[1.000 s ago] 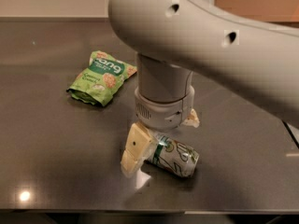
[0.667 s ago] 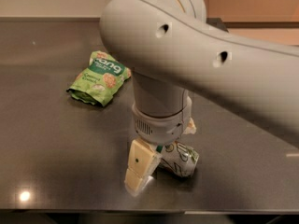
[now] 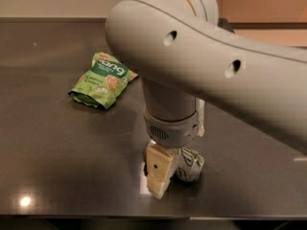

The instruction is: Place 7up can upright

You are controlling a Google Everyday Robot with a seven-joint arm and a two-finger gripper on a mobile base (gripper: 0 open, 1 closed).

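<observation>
- Now, the tool (image 3: 171,172) sits low at the front of the desk (image 3: 57,152), directly under the big grey arm (image 3: 201,66).
- The 7up can (image 3: 190,164) lies on its side on the desk, close against the tool. Its silver-and-green wall shows just to the right of the tool's cream-coloured front part.
- The tool is still apart, not yet clamped on the can, though the arm and the tool's own body hide the far side.
- The step in hand looks like taking hold of the lying can so that it can be turned up on end.
- To do it well, the hold should probably cross the round wall near the middle, firm enough not to slip but gentle on thin aluminium.
- A small lift before turning would keep the rim from scraping the desk.
- The can should come down with its base flat, and the tool should then let go straight upward.
- The green snack bag (image 3: 101,79) lies well apart at the back left and should not interfere.
</observation>
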